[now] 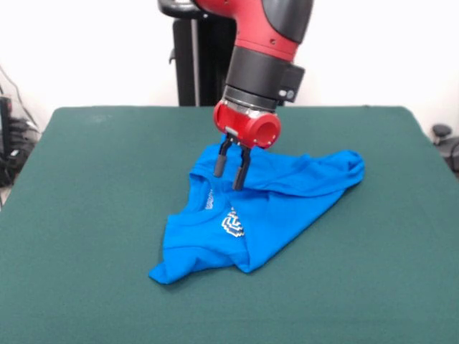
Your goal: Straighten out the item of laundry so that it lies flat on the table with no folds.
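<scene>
The item of laundry [265,211] is a bright blue shirt lying crumpled and folded over itself near the middle of the table [86,215]. A bit of white print shows on a fold at its centre. Its left end tapers to a corner near the front, and its right end bunches up at the back right. My gripper [231,173] hangs from the red and black arm over the shirt's back left part. Its two black fingers [242,170] stand apart, open, with tips well above the cloth and nothing between them.
Dark green cloth covers the whole tabletop, with wide bare stretches left, right and in front of the shirt. Black stands and cables [14,143] sit beyond the table's left edge, and a dark object [446,143] beyond its right edge.
</scene>
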Motion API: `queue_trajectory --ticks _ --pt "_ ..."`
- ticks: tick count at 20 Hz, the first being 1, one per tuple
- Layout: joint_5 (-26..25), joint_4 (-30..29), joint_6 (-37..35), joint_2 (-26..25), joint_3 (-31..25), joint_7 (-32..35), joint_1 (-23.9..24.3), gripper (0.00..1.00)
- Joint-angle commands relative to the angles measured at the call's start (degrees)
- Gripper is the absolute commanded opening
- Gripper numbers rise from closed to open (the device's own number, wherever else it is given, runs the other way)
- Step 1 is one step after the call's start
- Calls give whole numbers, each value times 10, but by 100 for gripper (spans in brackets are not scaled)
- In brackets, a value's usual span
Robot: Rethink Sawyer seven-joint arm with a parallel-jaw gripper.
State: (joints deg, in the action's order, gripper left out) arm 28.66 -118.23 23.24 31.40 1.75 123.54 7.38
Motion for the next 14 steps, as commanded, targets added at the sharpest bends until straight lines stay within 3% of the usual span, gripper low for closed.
queue_trajectory --ticks 1,14 --pt "38 -7 -21 -1 -51 162 -25 100" --pt "16 1 -26 -16 -67 168 -5 100"
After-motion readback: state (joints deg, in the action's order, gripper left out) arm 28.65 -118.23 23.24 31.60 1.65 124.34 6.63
